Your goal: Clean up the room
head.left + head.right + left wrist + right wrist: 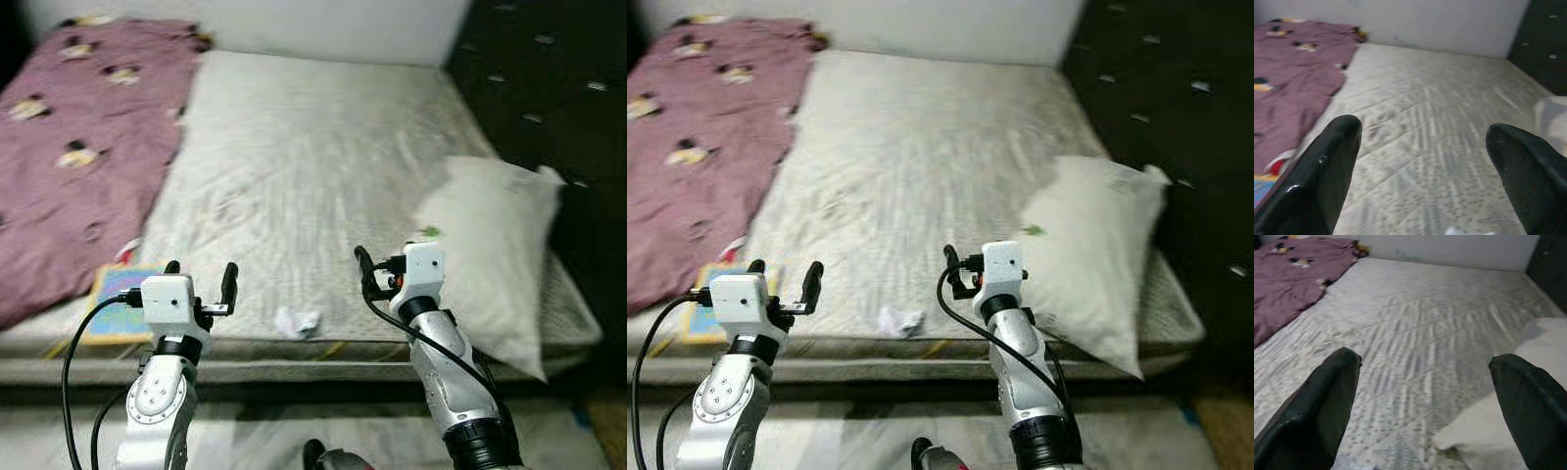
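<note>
The left claw is raised at the near edge of the bed, its two black fingers spread wide with nothing between them, pointing out over the mattress. The right claw hovers at a similar height over the same front edge, its fingers likewise parted wide and empty. Between the two claws, a little ahead of them and near the mattress's front edge, lies a small crumpled piece of white paper. Just beside the left claw, on its outer side, a flat book with a blue and yellow cover lies at the bed's front edge, next to the hem of a maroon blanket with small printed patches, which covers the left part of the bed up to the white wall. To the right of the right claw, a white pillow lies along the bed's right side, its lower corner overhanging the front edge. A small green speck sits on the pillow near its inner edge. Beyond the pillow stands a dark tufted panel.
</note>
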Tool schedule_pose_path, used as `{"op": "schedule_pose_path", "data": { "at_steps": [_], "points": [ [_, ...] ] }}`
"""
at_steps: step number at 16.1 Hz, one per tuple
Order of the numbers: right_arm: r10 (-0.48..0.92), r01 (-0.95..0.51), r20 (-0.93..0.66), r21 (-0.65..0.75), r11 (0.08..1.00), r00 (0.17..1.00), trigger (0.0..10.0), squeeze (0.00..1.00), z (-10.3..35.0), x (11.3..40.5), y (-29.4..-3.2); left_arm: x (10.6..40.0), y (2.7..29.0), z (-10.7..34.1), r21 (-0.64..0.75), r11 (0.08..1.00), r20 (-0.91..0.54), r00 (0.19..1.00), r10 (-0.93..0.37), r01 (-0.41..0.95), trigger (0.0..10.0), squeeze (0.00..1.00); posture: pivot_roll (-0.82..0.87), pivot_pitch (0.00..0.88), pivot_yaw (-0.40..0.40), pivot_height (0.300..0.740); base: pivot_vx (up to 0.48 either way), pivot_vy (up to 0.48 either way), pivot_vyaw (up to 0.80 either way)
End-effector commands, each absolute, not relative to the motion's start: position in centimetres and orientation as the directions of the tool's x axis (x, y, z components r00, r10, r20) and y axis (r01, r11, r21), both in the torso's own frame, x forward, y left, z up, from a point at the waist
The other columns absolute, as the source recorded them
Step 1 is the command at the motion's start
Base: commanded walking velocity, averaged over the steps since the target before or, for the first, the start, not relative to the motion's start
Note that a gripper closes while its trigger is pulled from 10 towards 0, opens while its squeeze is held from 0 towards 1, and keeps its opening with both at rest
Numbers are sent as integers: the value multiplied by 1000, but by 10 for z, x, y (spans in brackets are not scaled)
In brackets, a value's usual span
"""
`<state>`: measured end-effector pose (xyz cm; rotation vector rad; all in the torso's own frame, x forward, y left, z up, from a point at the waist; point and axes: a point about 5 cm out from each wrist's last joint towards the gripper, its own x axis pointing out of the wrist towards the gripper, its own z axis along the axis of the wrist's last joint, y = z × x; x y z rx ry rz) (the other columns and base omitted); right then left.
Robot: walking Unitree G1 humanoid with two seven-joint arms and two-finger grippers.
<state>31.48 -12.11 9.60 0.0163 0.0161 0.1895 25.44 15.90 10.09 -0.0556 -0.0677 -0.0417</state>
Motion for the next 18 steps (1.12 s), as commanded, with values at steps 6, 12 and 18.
{"op": "schedule_pose_path", "data": {
  "at_steps": [6, 12, 18],
  "points": [
    [184, -184, -25, 8, 983, 983, 10000, 0, 95, 317, -122, 254, 155, 103, -65, 996, 76, 996, -54, 59, 10000, 0, 44, 140, -80, 740, 102, 0, 0],
    [186, -186, -29, 1, 983, 982, 10000, 0, 94, 317, -122, 253, 153, 103, -63, 995, 81, 994, -69, 74, 10000, 0, 46, 134, -82, 740, 312, 0, 0],
    [188, -188, -29, -1, 982, 982, 10000, 0, 93, 318, -121, 254, 153, 102, -61, 995, 79, 994, -69, 74, 10000, 0, 46, 129, -83, 740, 338, 0, 0]
  ]
}}
